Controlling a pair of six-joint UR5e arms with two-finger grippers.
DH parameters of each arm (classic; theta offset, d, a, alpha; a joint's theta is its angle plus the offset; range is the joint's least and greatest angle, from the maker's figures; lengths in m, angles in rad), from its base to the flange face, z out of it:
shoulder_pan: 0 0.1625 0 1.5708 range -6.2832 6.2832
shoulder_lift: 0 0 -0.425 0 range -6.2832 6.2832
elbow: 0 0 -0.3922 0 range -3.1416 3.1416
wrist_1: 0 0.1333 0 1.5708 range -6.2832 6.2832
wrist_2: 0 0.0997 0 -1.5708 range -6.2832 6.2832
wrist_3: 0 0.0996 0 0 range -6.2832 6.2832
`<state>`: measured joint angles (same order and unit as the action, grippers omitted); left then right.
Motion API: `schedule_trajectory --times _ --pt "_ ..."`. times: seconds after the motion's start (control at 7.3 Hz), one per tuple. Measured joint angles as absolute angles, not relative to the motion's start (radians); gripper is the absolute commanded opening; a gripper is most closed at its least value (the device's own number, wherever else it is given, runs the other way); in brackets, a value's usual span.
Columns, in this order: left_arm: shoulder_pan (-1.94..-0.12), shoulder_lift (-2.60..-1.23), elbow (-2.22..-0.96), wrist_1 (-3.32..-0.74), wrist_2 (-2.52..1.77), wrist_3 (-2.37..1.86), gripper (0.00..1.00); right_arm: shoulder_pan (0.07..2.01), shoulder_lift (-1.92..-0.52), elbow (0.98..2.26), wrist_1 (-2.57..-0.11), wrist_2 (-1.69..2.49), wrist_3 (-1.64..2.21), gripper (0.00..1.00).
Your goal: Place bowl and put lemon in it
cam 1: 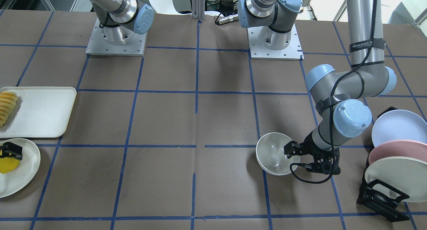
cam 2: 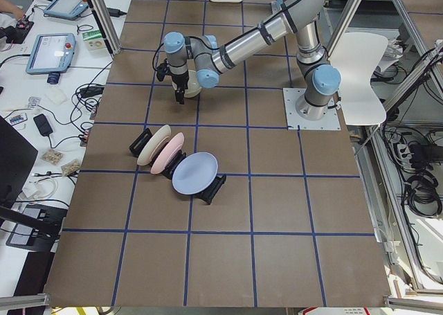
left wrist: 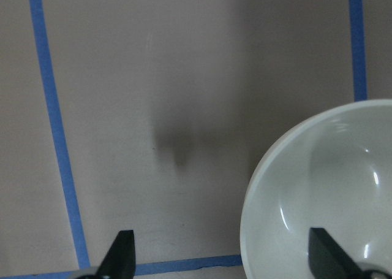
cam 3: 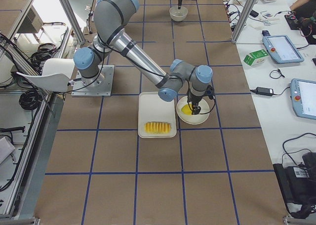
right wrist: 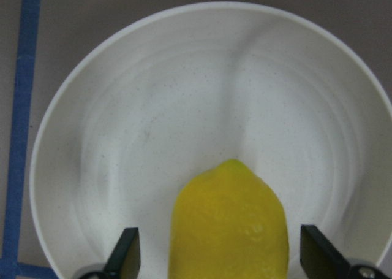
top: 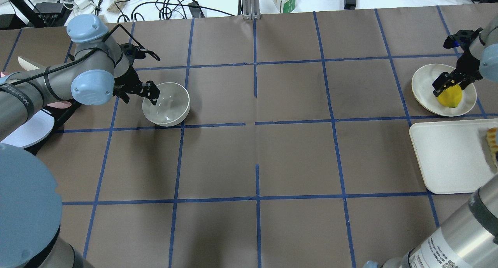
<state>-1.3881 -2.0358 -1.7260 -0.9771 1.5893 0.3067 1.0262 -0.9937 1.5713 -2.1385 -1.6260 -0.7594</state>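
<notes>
Right gripper (right wrist: pixel 222 257), nearest, hangs released with its fingertips spread wider than the lemon (right wrist: pixel 229 224) lying between them on the flat plate (right wrist: pixel 122 138), and far across the table (top: pixel 256 155) the left gripper (left wrist: pixel 223 257) is likewise unclenched, straddling the rim of the bowl (left wrist: pixel 331 187), one fingertip inside, one outside.

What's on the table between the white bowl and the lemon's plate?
Nothing; the overhead view shows only bare brown table with blue tape lines between the deep off-white bowl and the flat off-white plate holding the yellow lemon.
</notes>
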Motion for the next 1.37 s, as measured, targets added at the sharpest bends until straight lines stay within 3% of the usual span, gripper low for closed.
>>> schedule_trajectory --times 0.14,0.55,1.37 --pt "-1.388 -2.053 -1.724 -0.977 1.572 0.313 0.00 1.022 -0.990 1.570 -2.137 -1.626 -0.760 0.00" --pt "-1.388 -2.074 -1.715 -0.978 1.534 0.317 0.00 1.013 -1.032 1.545 -2.040 -1.630 -0.753 0.00" --pt "-1.485 -2.007 -1.678 -0.995 1.487 0.141 0.00 1.098 -1.363 1.409 -1.590 -1.678 -0.576 0.00"
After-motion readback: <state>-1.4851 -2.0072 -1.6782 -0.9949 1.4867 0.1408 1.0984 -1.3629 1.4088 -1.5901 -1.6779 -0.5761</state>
